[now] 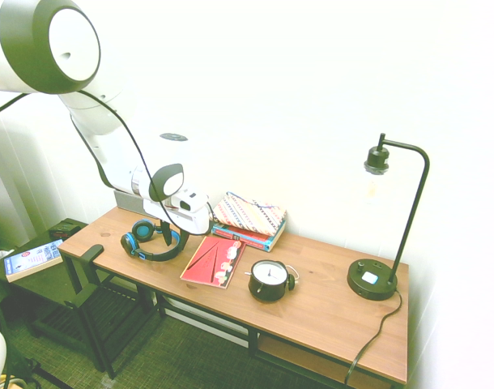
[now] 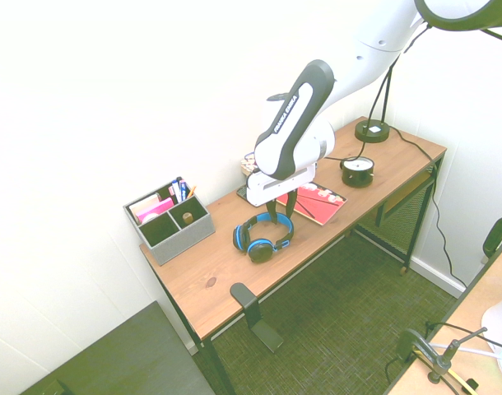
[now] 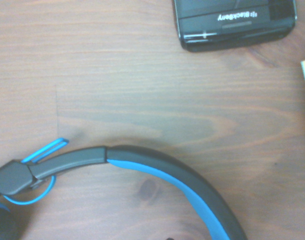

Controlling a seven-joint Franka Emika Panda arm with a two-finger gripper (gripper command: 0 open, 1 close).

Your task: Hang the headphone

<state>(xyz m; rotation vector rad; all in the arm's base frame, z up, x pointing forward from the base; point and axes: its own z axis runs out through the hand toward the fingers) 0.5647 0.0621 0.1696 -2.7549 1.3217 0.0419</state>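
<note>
Currently, the headphone [image 2: 263, 237] is seen lying flat on the wooden counter [image 2: 202, 280], near its front edge, between a grey organiser [image 2: 169, 226] and a red booklet [image 2: 317, 202]. The pincer [image 2: 278, 216] is lowered straight down over the headband's far arc, with dark fingers [image 2: 271, 218] reaching to the band. Whether the band is already clenched cannot be told from these views; the jaws appear part-way closed around it, and no lift is visible.

For the step in hand, a firm grip on the middle of the headband is judged best, so that the 2 ear cups hang evenly once raised. A grip near 1 cup would likely let the set tilt and swing. The lift should be made slowly and straight up before any sideways travel. A black hook [image 2: 247, 298] clamped to the counter's front edge is the probable hanging place; the band would have to be carried out past the edge and lowered over it.

In the wrist view, the band's black and blue arc [image 3: 157, 170] is seen close up, with a dark phone [image 3: 235, 22] beyond it.

Elsewhere on the counter, stacked books [image 1: 249, 220], a round alarm clock [image 1: 269, 279] and a black desk lamp [image 1: 375, 279] are set. White walls and a green carpet [image 2: 341, 329] surround the counter.
</note>
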